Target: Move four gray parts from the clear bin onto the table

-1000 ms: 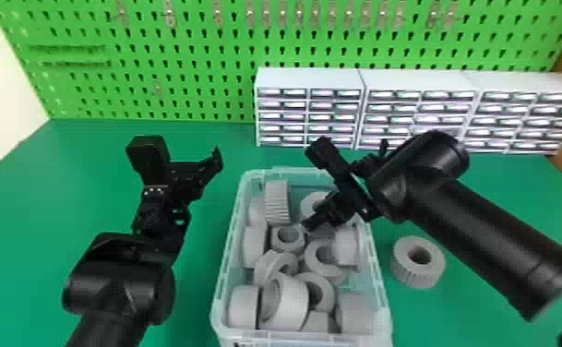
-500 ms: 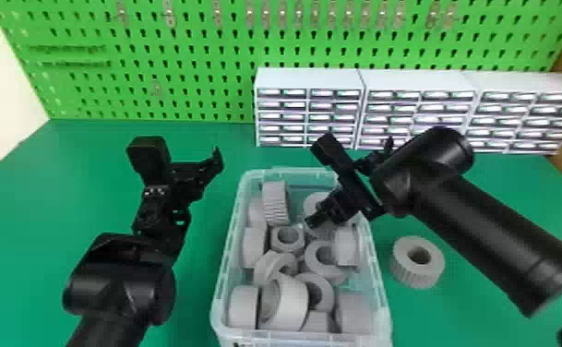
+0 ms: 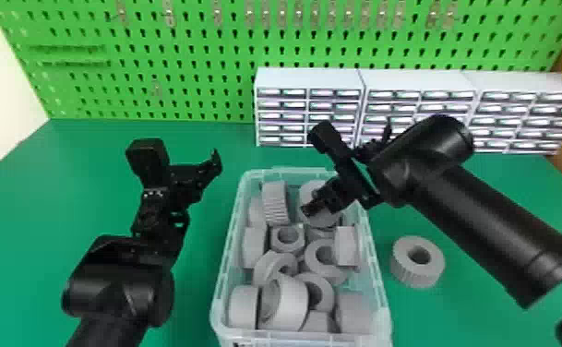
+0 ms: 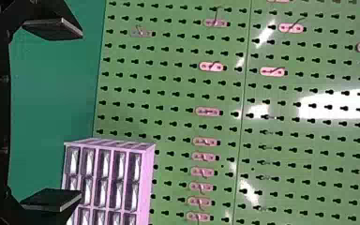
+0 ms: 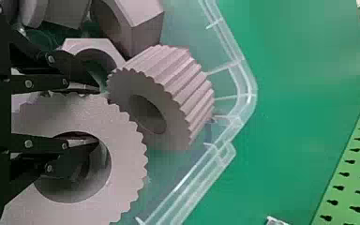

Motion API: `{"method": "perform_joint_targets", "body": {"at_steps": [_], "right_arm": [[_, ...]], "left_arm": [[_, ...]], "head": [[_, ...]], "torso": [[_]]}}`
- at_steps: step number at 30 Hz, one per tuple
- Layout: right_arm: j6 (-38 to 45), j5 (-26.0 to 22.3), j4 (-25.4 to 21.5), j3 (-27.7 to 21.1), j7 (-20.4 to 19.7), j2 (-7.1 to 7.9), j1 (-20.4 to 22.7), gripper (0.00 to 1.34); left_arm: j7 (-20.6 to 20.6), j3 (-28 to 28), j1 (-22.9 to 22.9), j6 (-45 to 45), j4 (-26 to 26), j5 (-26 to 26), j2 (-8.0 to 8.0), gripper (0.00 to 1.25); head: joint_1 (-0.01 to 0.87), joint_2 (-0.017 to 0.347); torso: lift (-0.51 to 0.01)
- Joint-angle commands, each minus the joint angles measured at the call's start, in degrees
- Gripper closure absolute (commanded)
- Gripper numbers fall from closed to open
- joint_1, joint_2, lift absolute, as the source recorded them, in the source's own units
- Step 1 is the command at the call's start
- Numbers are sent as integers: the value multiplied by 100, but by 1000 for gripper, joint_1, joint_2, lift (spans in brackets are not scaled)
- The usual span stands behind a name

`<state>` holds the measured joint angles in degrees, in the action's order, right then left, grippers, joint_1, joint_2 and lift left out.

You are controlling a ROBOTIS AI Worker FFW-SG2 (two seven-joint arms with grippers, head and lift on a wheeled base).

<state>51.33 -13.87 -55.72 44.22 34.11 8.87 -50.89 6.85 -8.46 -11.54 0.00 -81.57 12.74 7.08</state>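
Note:
In the head view, my right gripper is at the far right part of the clear bin, holding a gray gear. The right wrist view has my right gripper shut on this gear's wall, one finger inside its hole and one outside. Another ridged part lies beside it. Several gray rings and nuts fill the bin. On the table, right of the bin, lies one gray gear. Left of the bin my left gripper is parked; its fingers stand wide open with nothing between.
White drawer cabinets stand along the back of the green table, in front of a green pegboard. My right forearm passes above the table on the right side.
My right gripper has shifted slightly and risen, and the gray gear has come up with it. The left arm and the gear on the table have kept still.

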Motion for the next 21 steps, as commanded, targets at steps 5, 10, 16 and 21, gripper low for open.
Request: {"method": "perform_joint_targets", "body": {"at_steps": [5, 10, 16, 21], "right_arm": [[18, 33, -141, -98, -1, -8, -52, 993], [114, 191, -317, -239, -1, -17, -70, 995], [229, 306, -546, -432, -1, -8, -61, 996], [360, 341, -686, -564, -1, 0, -35, 996]], "left_arm": [[1, 11, 20, 0, 1, 0, 4, 93], [1, 20, 29, 0, 1, 0, 4, 93], [1, 29, 46, 0, -8, 0, 4, 93], [1, 37, 73, 0, -8, 0, 4, 93]], "head": [[693, 72], [693, 72], [693, 72], [693, 72]], "torso": [[-52], [-52], [-52], [-52]]}}
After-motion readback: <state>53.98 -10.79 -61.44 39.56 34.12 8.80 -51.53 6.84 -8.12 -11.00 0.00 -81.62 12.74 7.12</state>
